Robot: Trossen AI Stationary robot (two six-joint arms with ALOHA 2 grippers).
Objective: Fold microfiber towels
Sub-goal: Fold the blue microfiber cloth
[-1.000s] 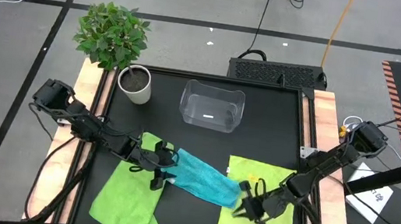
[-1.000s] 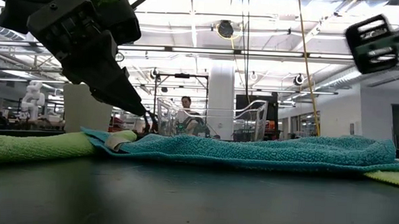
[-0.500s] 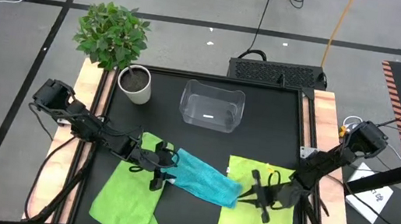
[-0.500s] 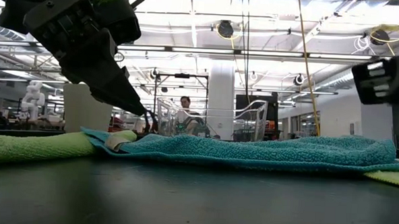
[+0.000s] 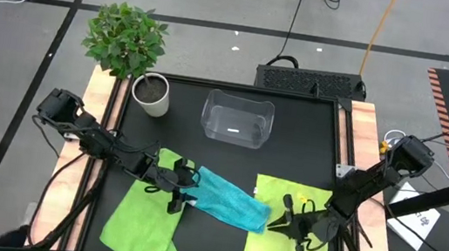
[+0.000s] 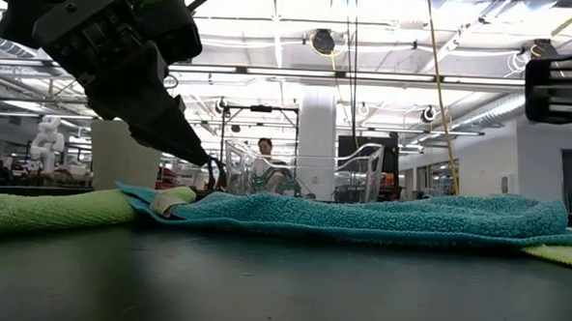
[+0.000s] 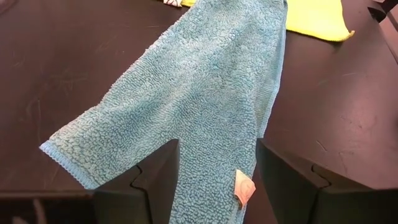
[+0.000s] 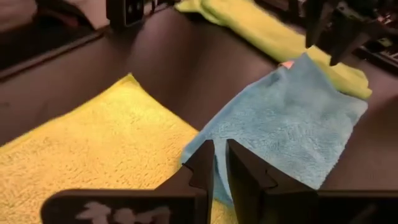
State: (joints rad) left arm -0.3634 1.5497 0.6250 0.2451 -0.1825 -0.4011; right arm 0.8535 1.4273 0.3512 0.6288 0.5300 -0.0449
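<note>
The turquoise towel (image 5: 227,198) lies slantwise at the table's front middle. Its left end rests on the left lime towel (image 5: 140,224) and its right end on the right lime towel (image 5: 319,200). My left gripper (image 5: 180,188) is open, low over the turquoise towel's left end, and the cloth runs between its fingers in the left wrist view (image 7: 199,93). My right gripper (image 5: 279,224) is slightly open, raised above the right lime towel (image 8: 93,143) just right of the turquoise towel's right end (image 8: 292,130). It touches nothing. My left gripper (image 7: 217,146) stands open with one finger on each side of the turquoise towel's left end (image 7: 211,180), near a white tag (image 7: 244,186). The fingers slant down from the table's left. I cannot tell whether they touch the cloth, which lies flat.
A clear plastic bin (image 5: 237,118) stands at the far middle of the table. A potted plant (image 5: 151,95) is at the far left. A person (image 6: 265,155) shows far off in the room behind the bin.
My right gripper has drawn back a little from the turquoise towel's right end toward the table's right edge, and has turned about above the right lime towel. The towels lie as before.
</note>
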